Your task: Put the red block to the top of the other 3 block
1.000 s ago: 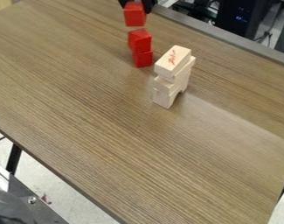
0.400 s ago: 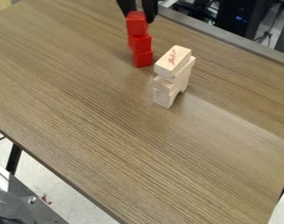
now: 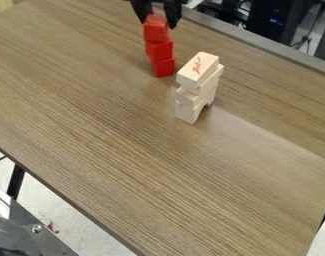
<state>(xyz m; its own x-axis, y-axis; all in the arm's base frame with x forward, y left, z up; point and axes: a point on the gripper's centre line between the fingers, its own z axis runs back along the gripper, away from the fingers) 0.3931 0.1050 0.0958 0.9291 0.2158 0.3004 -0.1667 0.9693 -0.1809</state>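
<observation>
At the top edge, left of centre, my gripper (image 3: 158,24) hangs over the red stack. It is open, with one fingertip on either side of the upper part of the top red block (image 3: 155,32). That block rests on a middle red block (image 3: 159,50), which sits on a bottom red block (image 3: 163,67) standing on the table. The three make a slightly uneven column. The lower blocks jut a little to the right of the top one.
A stack of pale wooden blocks (image 3: 198,80) stands close to the right and nearer the camera. The brown table (image 3: 144,165) ends at a dark border at the upper right, with equipment (image 3: 275,20) behind it.
The top red block has come down from above onto the middle one. My gripper has lowered with it, and its fingers have spread slightly. The lower two red blocks have stayed in place.
</observation>
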